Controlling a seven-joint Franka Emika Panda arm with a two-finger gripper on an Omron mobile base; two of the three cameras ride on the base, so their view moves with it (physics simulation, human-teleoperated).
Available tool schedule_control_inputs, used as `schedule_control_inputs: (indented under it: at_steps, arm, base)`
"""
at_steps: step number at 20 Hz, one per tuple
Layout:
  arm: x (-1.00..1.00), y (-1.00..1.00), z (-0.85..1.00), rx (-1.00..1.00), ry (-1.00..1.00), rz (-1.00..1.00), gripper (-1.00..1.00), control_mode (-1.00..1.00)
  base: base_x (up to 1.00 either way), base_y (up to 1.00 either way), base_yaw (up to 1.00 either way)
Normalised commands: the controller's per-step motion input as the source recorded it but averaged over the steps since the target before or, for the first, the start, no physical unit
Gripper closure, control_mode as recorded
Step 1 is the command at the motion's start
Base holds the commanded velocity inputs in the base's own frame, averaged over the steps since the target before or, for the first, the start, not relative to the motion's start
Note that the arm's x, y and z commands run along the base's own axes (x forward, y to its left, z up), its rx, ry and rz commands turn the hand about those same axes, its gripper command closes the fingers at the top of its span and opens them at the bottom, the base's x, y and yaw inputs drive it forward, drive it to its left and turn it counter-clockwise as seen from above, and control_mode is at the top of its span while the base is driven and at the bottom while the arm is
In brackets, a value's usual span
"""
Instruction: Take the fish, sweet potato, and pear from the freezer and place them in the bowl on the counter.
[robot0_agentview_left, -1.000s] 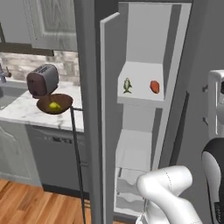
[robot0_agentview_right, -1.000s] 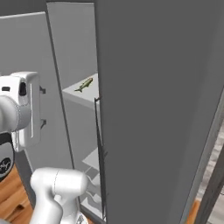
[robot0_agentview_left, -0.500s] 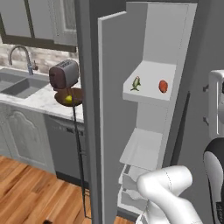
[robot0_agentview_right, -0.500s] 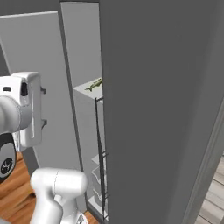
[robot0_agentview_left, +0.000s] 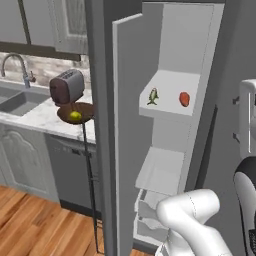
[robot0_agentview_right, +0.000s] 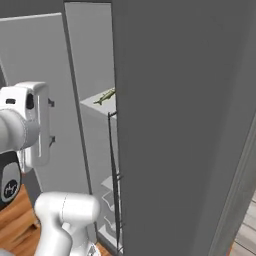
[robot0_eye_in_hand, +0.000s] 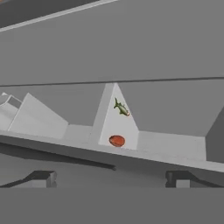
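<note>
Hand view shows the gripper (robot0_eye_in_hand: 109, 180) with jaws spread wide and empty, well short of the white freezer shelf (robot0_agentview_left: 167, 107) holding the slender grey-green fish (robot0_eye_in_hand: 121, 108) and orange-red oval sweet potato (robot0_eye_in_hand: 116, 140), so approach level, centring on one item before closing.

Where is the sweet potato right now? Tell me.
The sweet potato lies on a white shelf inside the open freezer, right of the fish in the left base view, apart from it.
</note>
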Motion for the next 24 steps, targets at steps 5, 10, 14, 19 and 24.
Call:
schedule_control_inputs:
  at_steps: [5, 10, 14, 19, 24]
  arm:
    - [0.0, 0.0, 0.0, 0.0, 0.0, 0.0, -1.0, 1.0]
    - [0.0, 0.0, 0.0, 0.0, 0.0, 0.0, -1.0, 1.0]
    - [0.0, 0.0, 0.0, 0.0, 0.0, 0.0, -1.0, 1.0]
    - [0.0, 0.0, 0.0, 0.0, 0.0, 0.0, -1.0, 1.0]
    - [0.0, 0.0, 0.0, 0.0, 0.0, 0.0, -1.0, 1.0]
  base:
    - [0.76, 0.21, -0.48]
    - [0.34, 0.22, -0.58]
    - [0.08, 0.54, -0.5]
    - [0.0, 0.96, -0.17]
    - [0.2, 0.37, -0.02]
